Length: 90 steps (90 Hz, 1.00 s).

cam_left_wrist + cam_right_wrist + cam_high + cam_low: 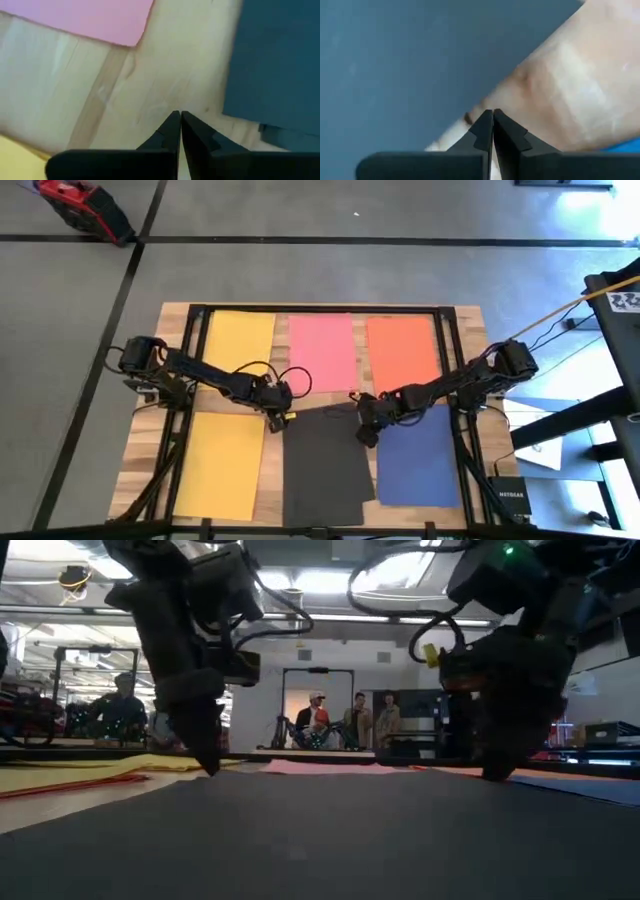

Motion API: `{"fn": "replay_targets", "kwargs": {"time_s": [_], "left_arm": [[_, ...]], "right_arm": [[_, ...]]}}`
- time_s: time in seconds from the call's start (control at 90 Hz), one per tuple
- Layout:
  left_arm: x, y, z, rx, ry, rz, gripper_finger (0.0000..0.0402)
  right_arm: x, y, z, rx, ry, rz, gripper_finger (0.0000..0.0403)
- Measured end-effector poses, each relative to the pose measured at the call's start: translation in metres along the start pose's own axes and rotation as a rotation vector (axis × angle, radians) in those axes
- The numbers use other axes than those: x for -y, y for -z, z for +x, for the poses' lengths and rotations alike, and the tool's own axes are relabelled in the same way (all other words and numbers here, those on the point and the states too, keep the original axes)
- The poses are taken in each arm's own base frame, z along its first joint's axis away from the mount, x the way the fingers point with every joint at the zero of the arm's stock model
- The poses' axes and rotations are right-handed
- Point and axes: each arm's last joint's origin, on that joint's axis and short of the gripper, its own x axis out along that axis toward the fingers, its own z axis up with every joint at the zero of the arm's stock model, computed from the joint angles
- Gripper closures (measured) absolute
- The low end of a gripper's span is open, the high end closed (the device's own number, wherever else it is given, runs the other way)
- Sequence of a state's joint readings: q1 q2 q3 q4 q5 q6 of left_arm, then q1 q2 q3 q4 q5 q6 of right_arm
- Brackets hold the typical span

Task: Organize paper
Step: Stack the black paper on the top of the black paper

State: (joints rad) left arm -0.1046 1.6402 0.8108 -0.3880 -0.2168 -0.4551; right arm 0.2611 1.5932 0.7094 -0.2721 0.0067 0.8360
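Sheets of paper lie flat in six places on the wooden table (470, 320). Yellow (238, 338), pink (322, 350) and orange (402, 350) are in the far row; yellow (222, 465), black (322, 465) and dark blue (418, 465) are in the near row. The black sheet lies askew. My left gripper (180, 114) is shut, its tips over bare wood just left of the black sheet's far left corner (235, 107). My right gripper (493, 112) is shut, its tips at the black sheet's right edge, near its far right corner. My left gripper (210, 768) points down at the bare wood beside the black sheet; whether its tips touch the table I cannot tell. My right gripper (495, 775) points its shut fingers down at the black sheet's right edge (470, 107); whether they press on it I cannot tell.
A black frame (320, 308) runs round the table's far and side edges. A narrow strip of bare wood (150, 80) separates the pink sheet from the black one. People stand in the room beyond the far edge (350, 720). A red device (85, 205) lies on the floor.
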Motion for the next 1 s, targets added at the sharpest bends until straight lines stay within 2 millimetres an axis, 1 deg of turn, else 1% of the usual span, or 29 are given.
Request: {"fn": "replay_targets", "kwargs": {"time_s": [0.311, 0.633, 0.789, 1.0], "left_arm": [[0.008, 0.005, -0.002, -0.002, 0.002, -0.036, 0.0402], [0.013, 0.006, -0.003, 0.014, 0.019, -0.056, 0.0402], [0.013, 0.005, -0.003, 0.023, 0.018, -0.058, 0.0402], [0.013, 0.005, -0.003, 0.022, 0.014, -0.059, 0.0402]], "right_arm": [[-0.013, 0.015, 0.0, -0.056, -0.05, 0.041, 0.0402], [-0.03, 0.023, -0.001, -0.056, -0.165, 0.037, 0.0402], [-0.031, 0.024, -0.001, -0.058, -0.164, 0.037, 0.0402], [-0.026, 0.027, -0.001, -0.084, -0.108, 0.059, 0.0402]]}}
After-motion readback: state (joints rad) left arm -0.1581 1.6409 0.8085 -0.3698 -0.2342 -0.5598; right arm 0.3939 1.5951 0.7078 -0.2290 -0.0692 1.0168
